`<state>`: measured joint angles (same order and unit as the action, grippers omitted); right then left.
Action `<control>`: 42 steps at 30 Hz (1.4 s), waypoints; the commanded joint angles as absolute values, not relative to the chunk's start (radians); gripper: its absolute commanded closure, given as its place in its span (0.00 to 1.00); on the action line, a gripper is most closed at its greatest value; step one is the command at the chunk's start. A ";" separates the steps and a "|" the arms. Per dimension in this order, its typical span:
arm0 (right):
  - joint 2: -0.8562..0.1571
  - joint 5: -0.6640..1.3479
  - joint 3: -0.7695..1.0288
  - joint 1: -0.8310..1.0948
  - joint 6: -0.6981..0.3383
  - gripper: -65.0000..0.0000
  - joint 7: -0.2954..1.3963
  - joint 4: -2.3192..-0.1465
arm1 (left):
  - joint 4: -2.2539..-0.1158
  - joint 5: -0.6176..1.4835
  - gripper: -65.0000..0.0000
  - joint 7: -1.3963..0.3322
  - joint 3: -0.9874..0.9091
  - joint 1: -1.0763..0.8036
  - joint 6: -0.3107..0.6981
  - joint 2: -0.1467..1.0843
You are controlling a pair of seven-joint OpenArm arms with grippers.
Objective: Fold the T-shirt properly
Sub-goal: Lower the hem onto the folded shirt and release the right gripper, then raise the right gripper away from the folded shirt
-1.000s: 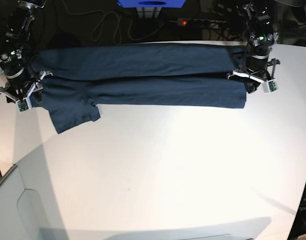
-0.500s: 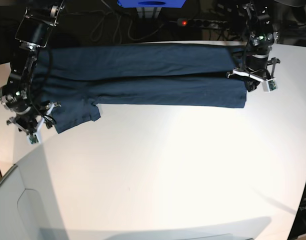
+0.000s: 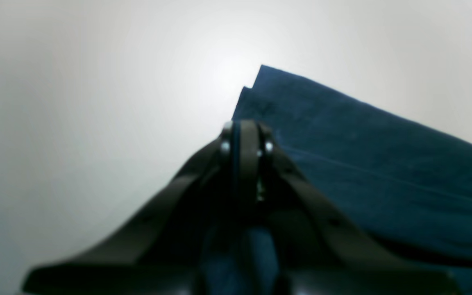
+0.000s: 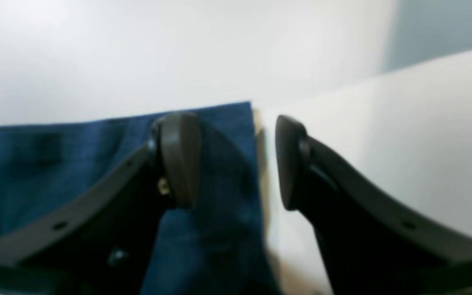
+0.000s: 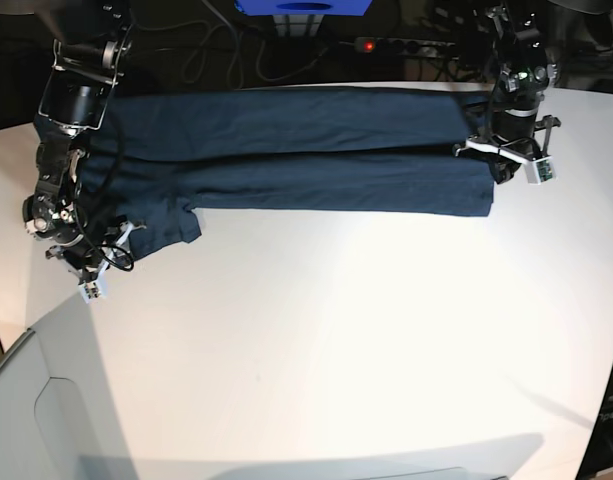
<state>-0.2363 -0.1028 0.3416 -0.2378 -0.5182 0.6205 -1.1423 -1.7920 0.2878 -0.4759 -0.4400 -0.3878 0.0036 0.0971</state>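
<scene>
One T-shirt (image 5: pixel 316 150) lies on one table (image 5: pixel 346 350). Two arms stand over it, one at each end of the cloth, and each carries one gripper: the left gripper (image 5: pixel 506 165) and the right gripper (image 5: pixel 96 262). Each gripper has two fingers (image 4: pixel 178 159). On the T-shirt, one short sleeve (image 5: pixel 156 230) shows. Behind the table lie one power strip (image 5: pixel 406 45) with one red light, one blue object (image 5: pixel 304 7), and one looped cable (image 5: pixel 226 50).
</scene>
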 commanded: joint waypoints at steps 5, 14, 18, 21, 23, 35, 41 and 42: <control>-0.245 -0.097 0.320 -0.254 -0.522 0.69 0.610 -1.141 | -1.810 0.292 1.00 -0.453 -0.444 -0.387 0.001 0.105; -0.246 -0.096 0.309 -0.216 -0.522 1.00 0.621 -1.277 | -1.810 0.292 1.00 -0.453 -0.444 -0.387 0.001 0.105; -0.249 -0.096 0.311 -0.128 -0.522 1.00 0.664 -1.501 | -1.808 0.292 1.00 -0.453 -0.449 -0.389 0.001 0.105; -0.248 -0.096 0.328 -0.045 -0.522 1.00 0.693 -1.669 | -1.808 0.292 1.00 -0.453 -0.450 -0.389 0.001 0.105; -0.246 -0.094 0.364 0.005 -0.522 1.00 0.708 -1.768 | -1.808 0.292 1.00 -0.453 -0.450 -0.389 0.001 0.105; -0.140 -0.094 0.527 0.314 -0.526 1.00 0.736 -2.111 | -1.808 0.292 1.00 -0.453 -0.450 -0.386 0.001 0.105; -0.140 -0.093 0.527 0.421 -0.526 1.00 0.700 -2.114 | -1.808 0.292 1.00 -0.450 -0.452 -0.381 0.001 0.111; -0.140 -0.093 0.527 0.435 -0.526 1.00 0.699 -2.115 | -1.808 0.292 1.00 -0.450 -0.452 -0.381 0.001 0.111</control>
